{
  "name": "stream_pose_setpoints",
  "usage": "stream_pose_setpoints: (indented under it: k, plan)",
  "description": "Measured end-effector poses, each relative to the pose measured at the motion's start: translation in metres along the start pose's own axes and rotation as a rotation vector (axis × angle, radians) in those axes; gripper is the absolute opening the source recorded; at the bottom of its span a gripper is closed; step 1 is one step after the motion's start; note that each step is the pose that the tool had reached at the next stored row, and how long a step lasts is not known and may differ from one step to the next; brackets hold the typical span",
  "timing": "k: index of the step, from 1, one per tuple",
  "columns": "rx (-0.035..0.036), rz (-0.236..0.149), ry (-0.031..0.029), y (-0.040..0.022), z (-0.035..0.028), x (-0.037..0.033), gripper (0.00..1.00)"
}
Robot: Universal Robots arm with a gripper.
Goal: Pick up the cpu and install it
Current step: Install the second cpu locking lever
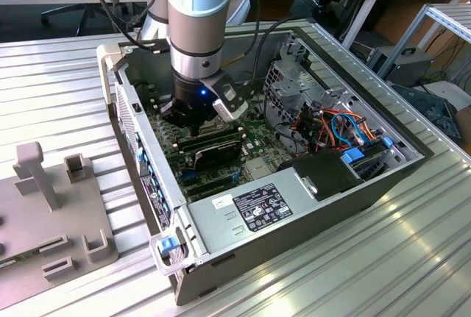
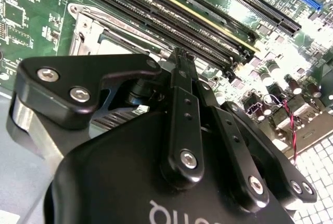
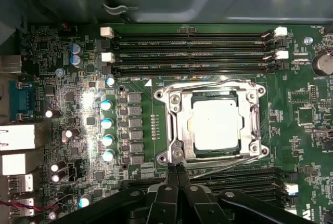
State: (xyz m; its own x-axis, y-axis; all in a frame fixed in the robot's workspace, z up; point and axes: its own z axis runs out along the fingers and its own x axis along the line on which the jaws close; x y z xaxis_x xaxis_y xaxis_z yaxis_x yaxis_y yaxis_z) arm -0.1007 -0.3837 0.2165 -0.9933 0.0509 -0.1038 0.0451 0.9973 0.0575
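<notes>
The cpu (image 3: pixel 216 125), a flat square chip with a pale silver top, lies inside the hinged metal socket frame (image 3: pixel 174 130) on the green motherboard (image 3: pixel 135 146). My gripper (image 3: pixel 177 171) hovers just beside the socket's edge, its two black fingers pressed together with nothing between them. In the second wrist view the shut gripper (image 2: pixel 180 56) points down at the board near the socket frame (image 2: pixel 86 29). In the exterior view the gripper (image 1: pixel 193 122) reaches down into the open computer case (image 1: pixel 324 207), over the motherboard.
Long black memory slots (image 3: pixel 192 47) run along both sides of the socket. Capacitors (image 3: pixel 106 122) stand nearby. The case also holds a power supply (image 1: pixel 250 214), a drive cage (image 1: pixel 294 74) and coloured cables (image 1: pixel 338 129). A grey fixture (image 1: pixel 44 207) sits on the table at the exterior view's left.
</notes>
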Motion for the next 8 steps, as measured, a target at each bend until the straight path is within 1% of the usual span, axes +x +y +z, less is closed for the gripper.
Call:
stream_pose_setpoints:
  k: [2, 3, 5, 8]
  plan:
    - [0.0003, 0.001, 0.0, -0.0002, 0.0003, 0.002, 0.11]
    - [0.0003, 0.002, -0.0001, -0.0003, 0.0015, 0.0028, 0.11]
    - [0.0006, 0.002, -0.0005, -0.0004, 0.0025, 0.003, 0.11]
    - [-0.0034, 0.002, -0.0015, 0.0013, 0.0031, 0.0031, 0.11]
